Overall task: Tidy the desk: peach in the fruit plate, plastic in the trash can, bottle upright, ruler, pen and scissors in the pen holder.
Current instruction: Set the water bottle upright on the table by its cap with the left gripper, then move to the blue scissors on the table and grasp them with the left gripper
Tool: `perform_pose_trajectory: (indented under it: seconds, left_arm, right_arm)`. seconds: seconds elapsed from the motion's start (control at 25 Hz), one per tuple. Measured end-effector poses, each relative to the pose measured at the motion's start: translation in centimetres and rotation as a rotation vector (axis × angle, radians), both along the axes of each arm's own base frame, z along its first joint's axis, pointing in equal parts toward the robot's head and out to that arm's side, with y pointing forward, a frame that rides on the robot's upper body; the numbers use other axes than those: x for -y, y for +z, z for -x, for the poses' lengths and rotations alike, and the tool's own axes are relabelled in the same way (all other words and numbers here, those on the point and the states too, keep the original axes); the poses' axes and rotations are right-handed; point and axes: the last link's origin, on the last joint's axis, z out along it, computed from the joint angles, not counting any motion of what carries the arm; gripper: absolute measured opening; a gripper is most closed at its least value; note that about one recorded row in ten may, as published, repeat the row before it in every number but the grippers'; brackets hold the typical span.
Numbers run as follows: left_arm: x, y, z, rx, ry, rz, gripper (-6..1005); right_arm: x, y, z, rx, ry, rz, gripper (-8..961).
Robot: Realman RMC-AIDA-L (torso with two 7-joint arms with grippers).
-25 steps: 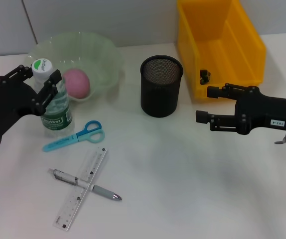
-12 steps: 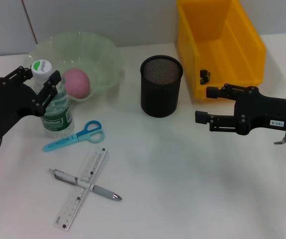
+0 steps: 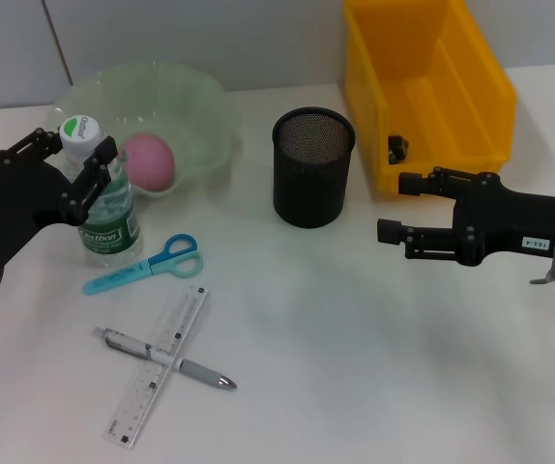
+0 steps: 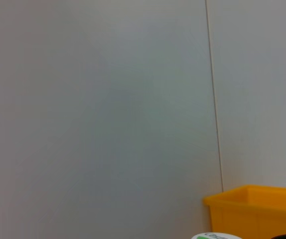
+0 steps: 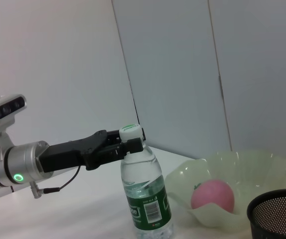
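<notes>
Nearest the robot, the ruler (image 3: 159, 365) is lying flat on the white table (image 3: 355, 367), and the pen (image 3: 167, 359) is lying across it, the two touching in a cross. Both are sitting well toward the robot from the left gripper's jaws. Just beyond them the blue scissors (image 3: 144, 265) are lying flat, near the base of the bottle (image 3: 103, 193) and a little below the left jaws.

The left gripper (image 3: 65, 164) is reaching in from the left side, its jaws spread either side of the bottle's neck just under the white cap. From the right wrist view the left gripper (image 5: 114, 145) seems to be pressing against the neck of the bottle (image 5: 144, 191), and from the head view the jaws seem to be touching it too, so I can tell that it is gripping. The bottle is standing upright.

The right gripper (image 3: 394, 208) is hovering over the table with its jaws released and holding nothing. The black mesh pen holder (image 3: 313, 166) is standing just ahead of those jaws, apart from them.

Farther back, the peach (image 3: 148, 160) is resting inside the pale green fruit plate (image 3: 205, 106), just behind the bottle. The yellow trash can (image 3: 471, 87) is standing beyond the right jaws, with a small dark item (image 3: 396, 147) lying inside it.
</notes>
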Motion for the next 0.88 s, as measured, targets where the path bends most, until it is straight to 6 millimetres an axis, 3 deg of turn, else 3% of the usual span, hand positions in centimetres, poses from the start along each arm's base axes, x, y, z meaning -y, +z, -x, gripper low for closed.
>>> perform_pose_trajectory:
  seconds: [0.48,0.6,0.88]
  left_arm:
    - [0.1,-0.1,0.1,0.002,0.009,0.004,556]
    - [0.0,0.0,0.1,0.010,0.012,0.001,793]
    - [0.0,1.3,0.4,0.090,0.036,-0.003,835]
  right_arm:
    - [0.1,-0.1,-0.1,0.001,-0.003,0.006,816]
    - [0.1,-0.2,-0.1,0.004,-0.004,0.009,816]
    - [0.1,-0.2,-0.1,0.005,-0.004,0.011,816]
